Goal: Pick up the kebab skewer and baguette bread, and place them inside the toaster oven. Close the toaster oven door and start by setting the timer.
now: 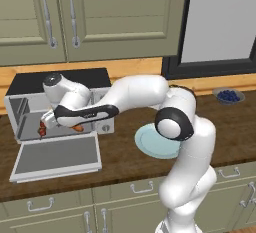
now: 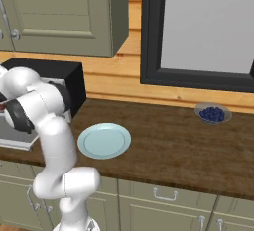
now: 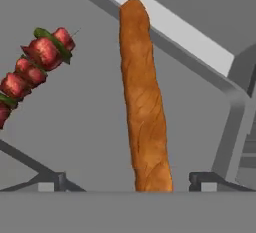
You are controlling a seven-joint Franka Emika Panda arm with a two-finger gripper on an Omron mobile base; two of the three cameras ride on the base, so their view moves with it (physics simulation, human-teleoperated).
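Note:
The toaster oven [image 1: 60, 79] stands at the left of the counter with its door [image 1: 57, 157] folded down flat in front. My arm reaches into the oven's mouth, where my gripper [image 1: 46, 122] is open. In the hand view the baguette bread [image 3: 142, 97] lies on the oven's grey floor and runs away from my gripper [image 3: 127, 182]. Both fingertips [image 3: 50, 181] stand well clear of its sides. The kebab skewer [image 3: 35, 64], with red chunks and green bits, lies to the left of the loaf, apart from it. In the left base view a bit of the skewer [image 1: 42, 130] and of the baguette [image 1: 78, 127] shows under my hand.
A light blue plate [image 1: 150, 144] lies on the dark wooden counter right of the oven, partly behind my elbow. A small bowl of blueberries [image 1: 228, 96] sits at the far right by the wall. Cupboards hang above the oven; a dark-framed window [image 2: 198, 27] is to the right.

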